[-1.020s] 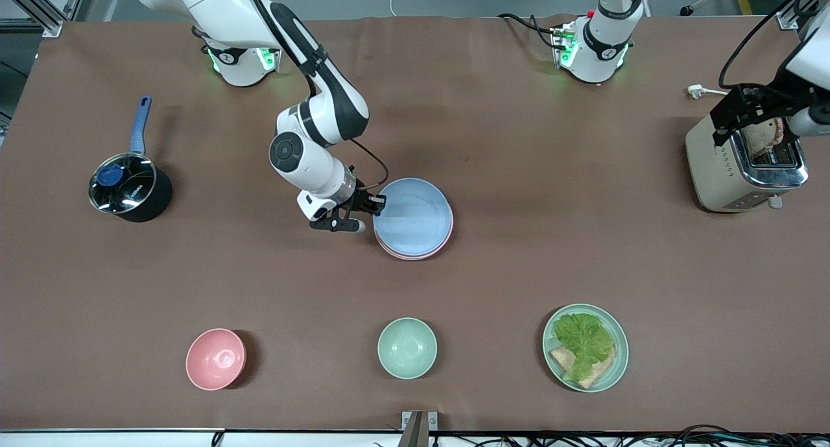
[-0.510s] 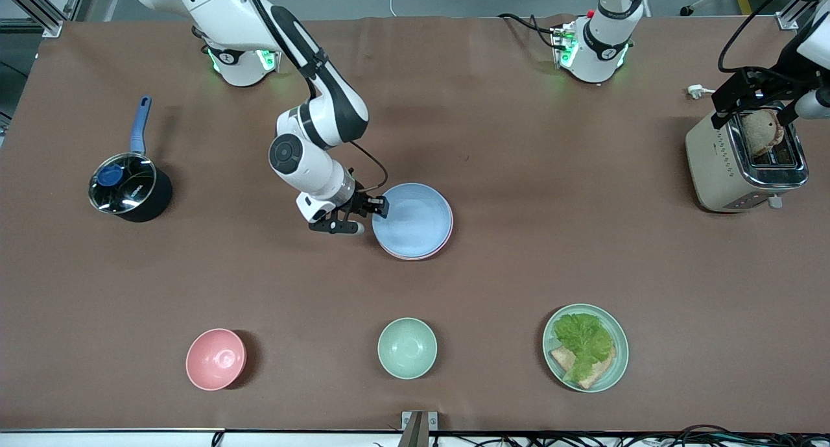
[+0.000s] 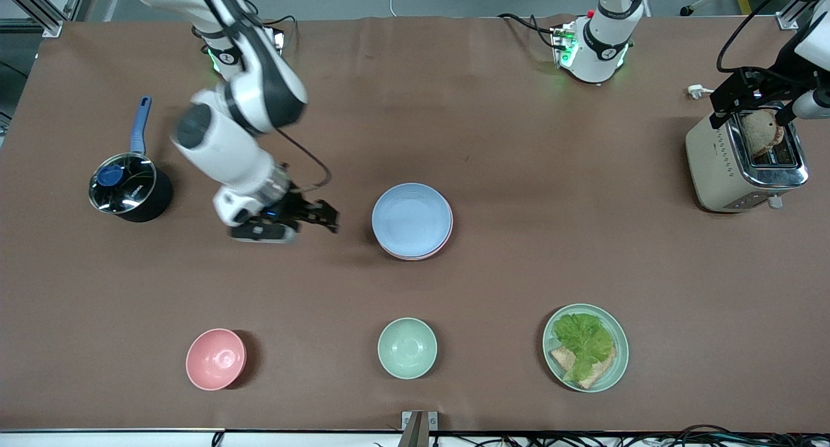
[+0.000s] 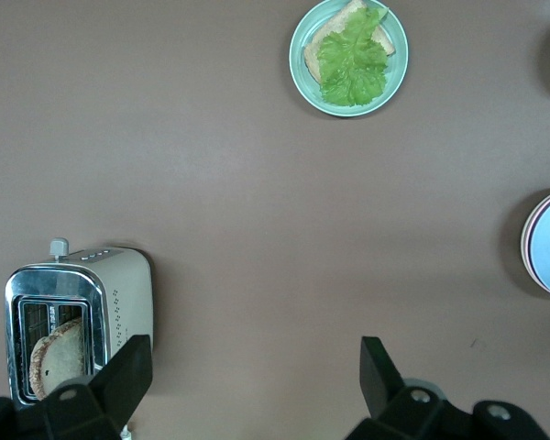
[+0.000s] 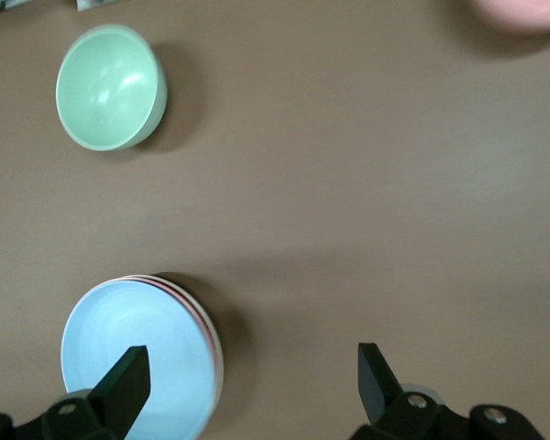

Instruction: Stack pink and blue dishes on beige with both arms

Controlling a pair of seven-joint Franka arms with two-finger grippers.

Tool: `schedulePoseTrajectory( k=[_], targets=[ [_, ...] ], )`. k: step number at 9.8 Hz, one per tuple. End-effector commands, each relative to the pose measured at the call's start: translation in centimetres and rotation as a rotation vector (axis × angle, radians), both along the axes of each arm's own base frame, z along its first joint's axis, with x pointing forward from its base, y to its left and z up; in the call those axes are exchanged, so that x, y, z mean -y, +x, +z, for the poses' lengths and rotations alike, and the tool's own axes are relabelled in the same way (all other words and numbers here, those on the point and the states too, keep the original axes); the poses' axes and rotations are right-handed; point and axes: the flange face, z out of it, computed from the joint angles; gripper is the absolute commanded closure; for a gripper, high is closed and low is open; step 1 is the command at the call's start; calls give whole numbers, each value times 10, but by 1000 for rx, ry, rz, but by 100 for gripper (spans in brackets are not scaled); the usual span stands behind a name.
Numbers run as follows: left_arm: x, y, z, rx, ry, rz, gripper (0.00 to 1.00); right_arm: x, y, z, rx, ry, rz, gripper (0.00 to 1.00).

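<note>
Because the blue plate (image 3: 412,217) lies on top, only a thin pink rim (image 3: 415,257) peeks out under it, and the beige plate's pale rim below that. The pile sits in the middle of the table, with the mint bowl (image 3: 407,348) nearer the front camera. It looks done, with the beige plate at the bottom.

The right gripper (image 3: 310,217) hangs over bare table beside the pile, toward the right arm's end. Its fingers are spread wide and hold nothing. The left gripper (image 3: 755,104) is up over the toaster (image 3: 742,168), where a slice of bread (image 3: 760,132) sticks out. Its fingers are wide open too and hold nothing.

The blue plate sits about in the middle of the pink one. A bump from the right arm could make it slide off.
</note>
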Motion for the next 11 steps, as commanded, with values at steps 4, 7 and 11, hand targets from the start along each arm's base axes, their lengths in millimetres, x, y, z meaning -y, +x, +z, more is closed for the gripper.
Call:
schedulePoseTrajectory(
  k=[4, 7, 11],
  targets=[
    [22, -2, -16, -41, -2, -28, 0, 195, 5, 148, -47, -196, -164, 0],
    [13, -1, -16, -41, -8, -13, 0, 254, -16, 207, -122, -186, -223, 0],
    [7, -1, -17, -51, -10, 3, 0, 281, -28, 229, -150, -206, -132, 0]
  ],
)
